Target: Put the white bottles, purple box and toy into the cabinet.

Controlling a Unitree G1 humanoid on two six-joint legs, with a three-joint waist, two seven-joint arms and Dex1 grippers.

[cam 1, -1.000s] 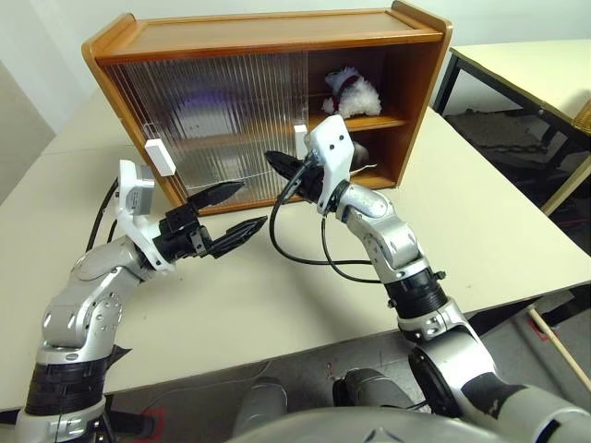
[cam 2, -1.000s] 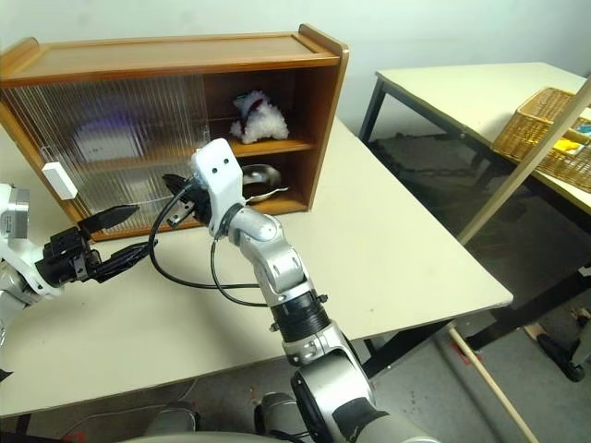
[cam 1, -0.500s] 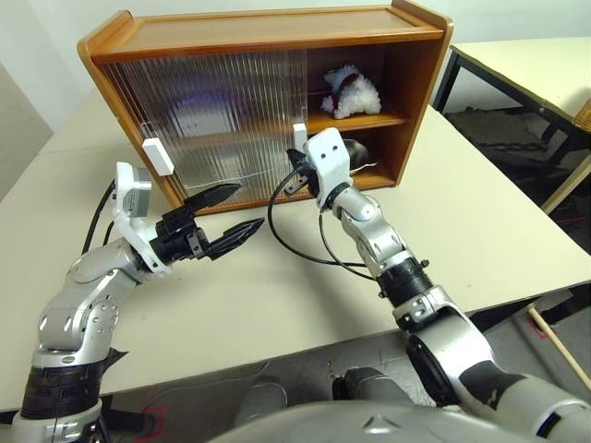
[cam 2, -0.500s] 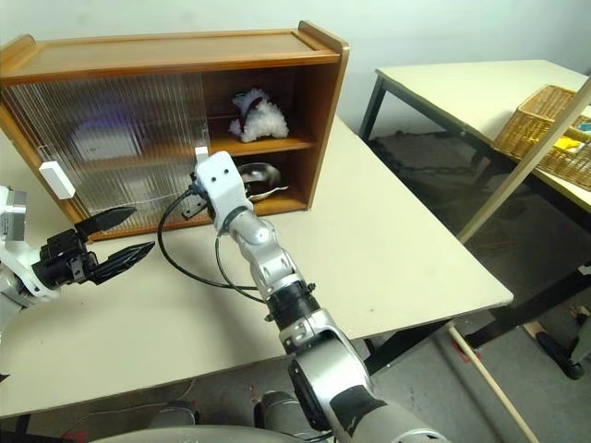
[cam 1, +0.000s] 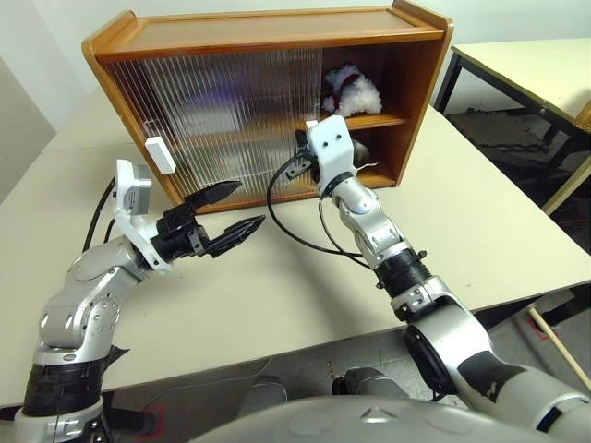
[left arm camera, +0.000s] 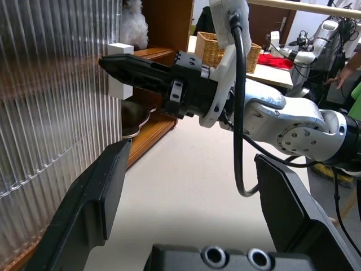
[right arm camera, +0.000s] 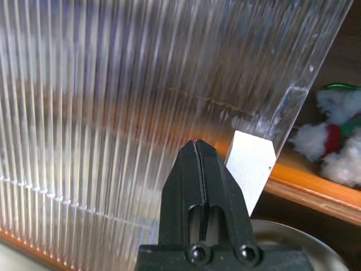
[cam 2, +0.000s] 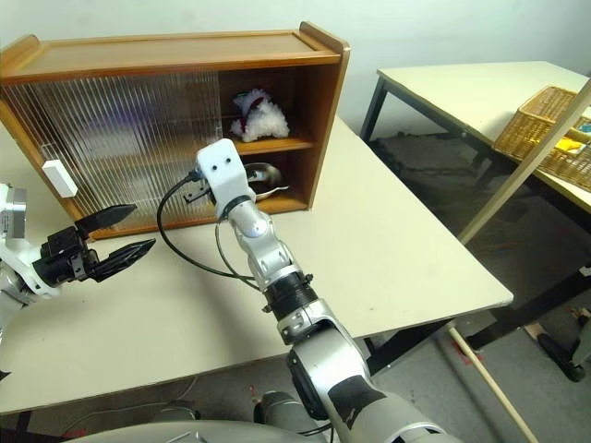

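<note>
The small white plush toy [cam 1: 352, 90] with its red-and-green scarf already sits on the middle shelf, upper right of centre, in the wide brown wooden cabinet [cam 1: 268, 37]. My right fingers [right arm camera: 198, 169], pressed shut on nothing, rest against the white block handle [right arm camera: 250, 167] of the ribbed translucent sliding door [cam 1: 231, 111]; I judge I'm sliding it closed. Next: a steady sideways push. My left fingers [cam 1: 224, 195] stand wide apart, empty, lower left. No readable writing.

ribbed doors [cam 1: 222, 115] block cabinet [cam 1: 268, 32] (right end open)
</note>
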